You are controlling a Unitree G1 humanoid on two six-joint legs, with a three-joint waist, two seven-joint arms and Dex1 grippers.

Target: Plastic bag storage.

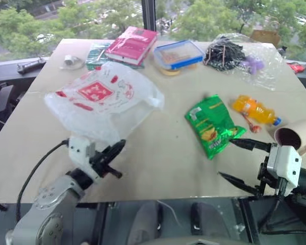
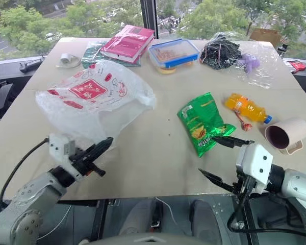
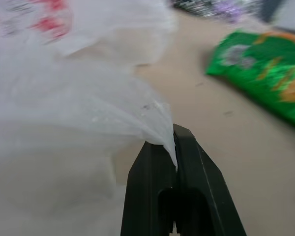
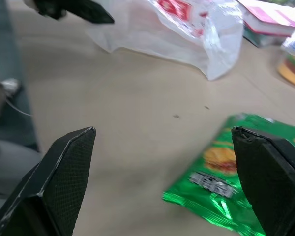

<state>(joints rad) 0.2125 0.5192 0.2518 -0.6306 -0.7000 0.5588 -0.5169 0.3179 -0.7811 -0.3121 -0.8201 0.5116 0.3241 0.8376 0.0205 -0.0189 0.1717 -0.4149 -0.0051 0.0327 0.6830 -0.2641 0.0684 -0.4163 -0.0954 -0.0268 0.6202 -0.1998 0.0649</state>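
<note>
- The left gripper [image 3: 174, 147] is pinching a fold at the near edge of the plastic bag [image 1: 104, 99], its two fingers closed on the film.
- The bag is lying crumpled on the table [image 1: 158, 153], left of the green snack packet [image 1: 212, 125].
- The right gripper [image 1: 239, 161] is hovering with fingers spread wide, holding nothing, near the packet.

- Bare worktop [image 1: 158, 158] along near edge, between plastic bag [image 1: 104, 99] and green snack packet [image 1: 212, 125]: open lane running toward the far side.
- Left: bag spreads wide and blocks that side.
- Right: snack packet, orange bottle [image 1: 256, 111] and tipped pink cup [image 1: 296, 135] lie close together; narrow gaps only.
- Far edge crowded: red book [image 1: 132, 44], blue-lidded box [image 1: 178, 54], clear bag of cables [image 1: 239, 56].
</note>
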